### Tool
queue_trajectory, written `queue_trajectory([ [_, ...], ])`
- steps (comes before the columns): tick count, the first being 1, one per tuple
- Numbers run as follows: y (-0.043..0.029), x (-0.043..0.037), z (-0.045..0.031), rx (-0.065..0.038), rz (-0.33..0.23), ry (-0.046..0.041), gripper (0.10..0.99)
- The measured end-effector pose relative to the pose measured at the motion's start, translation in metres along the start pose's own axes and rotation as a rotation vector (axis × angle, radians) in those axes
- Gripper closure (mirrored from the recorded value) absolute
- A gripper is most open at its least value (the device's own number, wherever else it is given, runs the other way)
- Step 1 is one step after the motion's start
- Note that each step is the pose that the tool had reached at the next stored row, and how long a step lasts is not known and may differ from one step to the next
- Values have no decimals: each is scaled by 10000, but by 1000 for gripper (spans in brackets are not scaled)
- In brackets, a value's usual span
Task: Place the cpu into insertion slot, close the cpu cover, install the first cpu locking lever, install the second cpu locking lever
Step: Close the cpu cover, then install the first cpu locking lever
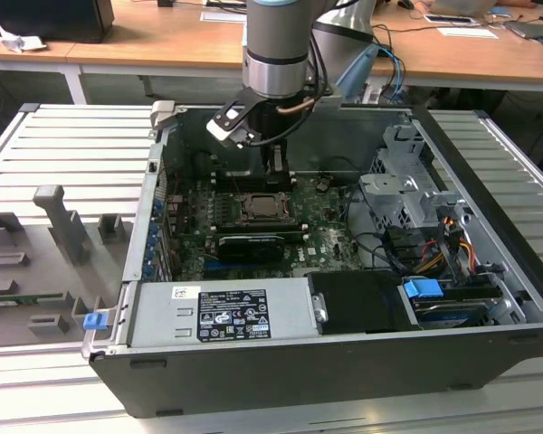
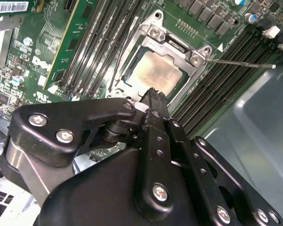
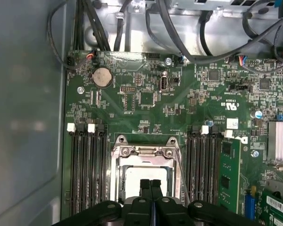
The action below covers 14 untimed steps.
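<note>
The cpu (image 2: pixel 155 71) lies in the insertion slot (image 1: pixel 262 210), its dull silver top showing through the cut-out of the cpu cover (image 2: pixel 177 46), which lies flat over it. In the first wrist view the cpu (image 3: pixel 142 175) sits under the cover's frame (image 3: pixel 144 151). My gripper (image 3: pixel 150 183) hangs just above the socket's edge, shut with nothing between its fingers (image 2: pixel 154 94). From the outside the gripper (image 1: pixel 277 183) stands at the socket's far side. A thin lever rod (image 2: pixel 243 63) sticks out from one socket corner across the memory slots. A second wire lever (image 3: pixel 179 165) runs along the socket's side.
Long black memory slots (image 3: pixel 87 165) flank the socket on both sides. A black finned card (image 1: pixel 252 244) lies in front of it, with the power supply (image 1: pixel 222 312) nearer still. Drive cage (image 1: pixel 407 194) and cables crowd the exterior view's right. The grey case wall (image 3: pixel 23 117) stands close.
</note>
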State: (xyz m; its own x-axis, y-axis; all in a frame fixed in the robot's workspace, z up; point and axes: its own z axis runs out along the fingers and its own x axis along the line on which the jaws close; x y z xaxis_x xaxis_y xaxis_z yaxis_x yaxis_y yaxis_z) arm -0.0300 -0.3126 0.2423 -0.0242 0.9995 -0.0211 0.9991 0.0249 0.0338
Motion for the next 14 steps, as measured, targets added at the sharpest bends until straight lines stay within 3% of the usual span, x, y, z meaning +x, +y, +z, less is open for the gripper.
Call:
queue_trajectory([
  [14, -24, 0, -12, 0, 0, -1, 980],
])
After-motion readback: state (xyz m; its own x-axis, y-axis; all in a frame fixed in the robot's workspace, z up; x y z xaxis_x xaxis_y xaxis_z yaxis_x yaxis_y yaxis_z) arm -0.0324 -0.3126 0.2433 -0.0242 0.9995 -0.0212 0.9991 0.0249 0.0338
